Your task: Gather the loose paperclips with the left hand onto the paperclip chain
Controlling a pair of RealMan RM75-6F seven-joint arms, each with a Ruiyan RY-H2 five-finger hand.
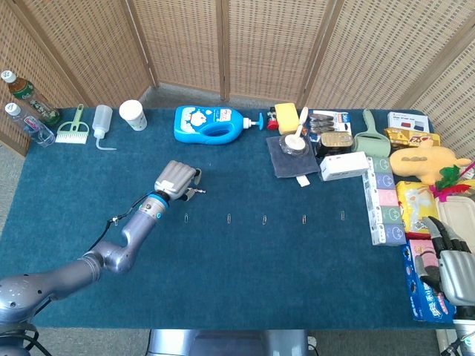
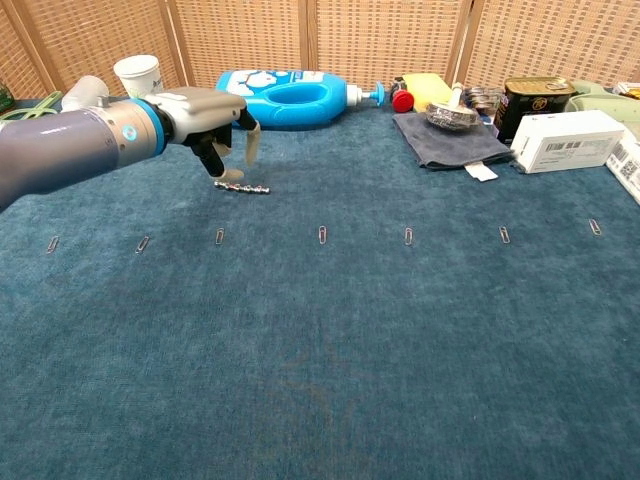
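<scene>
Left hand over the paperclip chain; loose clips in a row on the counter.

Left hand (image 2: 212,125) hovers directly above the near-left end of the paperclip chain (image 2: 242,187), fingers curled downward and slightly apart, holding nothing; whether the fingertips touch the chain cannot be told. Chain lies flat on the blue counter (image 2: 330,380), just below the hand. Loose paperclips (image 2: 323,235) sit in a row nearer the camera than the hand, running off to both sides. Blue detergent bottle (image 2: 290,97) lies beyond the hand. Right hand (image 1: 447,259) hovers at the counter's far right edge, fingers loosely spread, holding nothing.
</scene>
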